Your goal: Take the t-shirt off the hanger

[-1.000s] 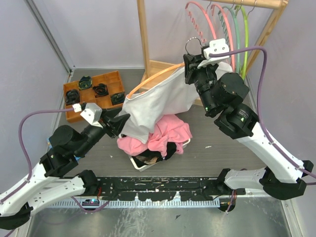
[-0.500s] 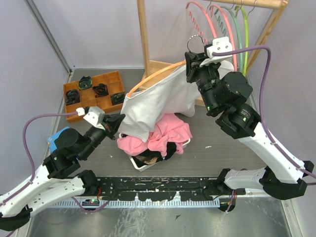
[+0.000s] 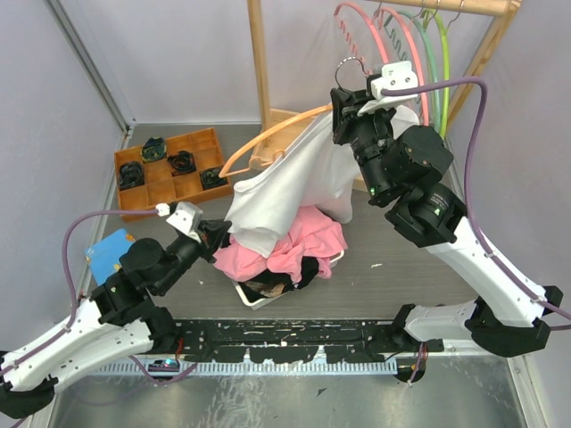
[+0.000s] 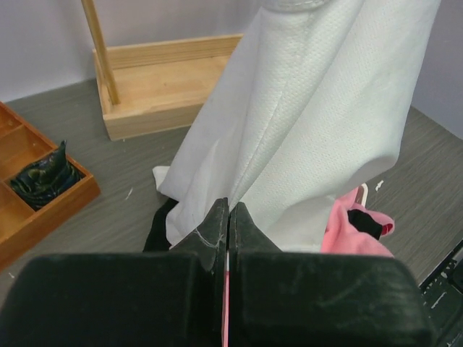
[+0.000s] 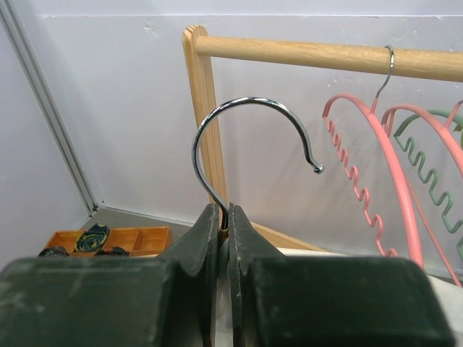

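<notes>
While the right gripper [image 5: 223, 217] clamps the hanger [image 3: 285, 125] by its hook, the t-shirt [image 3: 294, 178] drapes below it, one arm already bare. The left gripper [image 4: 228, 217] pinches the hem below the hanger; the next move probably calls for releasing the hem.

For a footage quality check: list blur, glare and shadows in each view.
Top view: evenly lit, sharp, soft shadows. Left wrist view: the dark left claw blurred up close, the white t-shirt crisp. Right wrist view: right claw soft, hook glinting.

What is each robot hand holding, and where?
The right gripper pinches the hanger at the base of its metal hook. The left gripper pinches the white t-shirt by its bottom edge.
</notes>
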